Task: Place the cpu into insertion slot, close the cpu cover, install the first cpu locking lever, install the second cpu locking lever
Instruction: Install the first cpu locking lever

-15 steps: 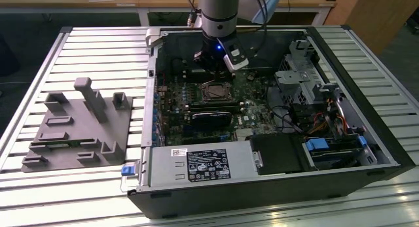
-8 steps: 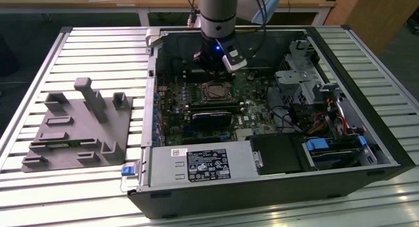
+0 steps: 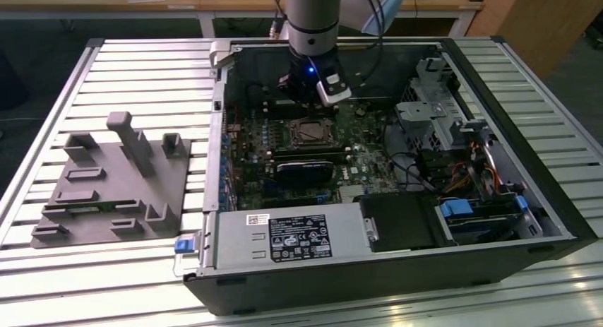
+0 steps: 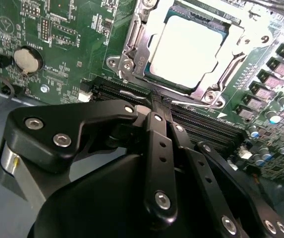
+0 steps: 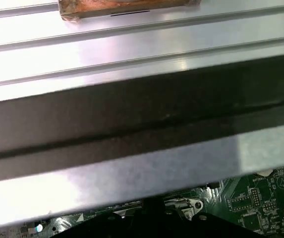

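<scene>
Open computer case (image 3: pixel 556 224) lies on the slatted tabletop (image 3: pixel 123 66), arm reaching in over the green board (image 4: pixel 62 29). Claw (image 4: pixel 157 101) is low over the long black memory slots (image 4: pixel 117 91), just beside the socket (image 3: pixel 309 131). Its fingers are together with nothing between them. Can't tell if the tip touches the board.

Chip (image 4: pixel 186 47) sits flat in the socket, pale silver top up. Cover (image 4: pixel 138 52) looks folded down around it, with the chip showing through the window. So placing the chip is done, and closing the cover looks done.

Levers: thin metal rods run along the frame edges, but I can't tell whether either is hooked under its catch. I'd count both lever steps as unconfirmed, likely left to do.
</scene>
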Tool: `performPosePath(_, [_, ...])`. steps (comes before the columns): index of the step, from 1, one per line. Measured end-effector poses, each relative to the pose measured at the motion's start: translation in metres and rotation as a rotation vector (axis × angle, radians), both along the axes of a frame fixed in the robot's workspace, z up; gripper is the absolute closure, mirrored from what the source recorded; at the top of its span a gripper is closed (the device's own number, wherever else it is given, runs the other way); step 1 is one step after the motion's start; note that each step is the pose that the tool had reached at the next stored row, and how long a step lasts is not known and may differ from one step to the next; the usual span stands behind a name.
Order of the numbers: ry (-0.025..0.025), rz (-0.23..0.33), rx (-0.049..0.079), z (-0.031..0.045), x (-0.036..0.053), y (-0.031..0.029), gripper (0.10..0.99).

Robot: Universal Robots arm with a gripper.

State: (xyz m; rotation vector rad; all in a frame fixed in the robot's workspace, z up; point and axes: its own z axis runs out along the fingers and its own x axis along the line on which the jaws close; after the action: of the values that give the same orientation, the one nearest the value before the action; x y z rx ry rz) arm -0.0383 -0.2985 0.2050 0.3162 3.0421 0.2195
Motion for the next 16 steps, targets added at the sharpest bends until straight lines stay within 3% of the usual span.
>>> performPosePath(3, [0.0000, -0.028, 0.000, -0.0013, -0.0001, 0.0026, 0.980])
performPosePath(16, [0.0001, -0.068, 0.000, -0.0052, -0.0001, 0.0025, 0.980])
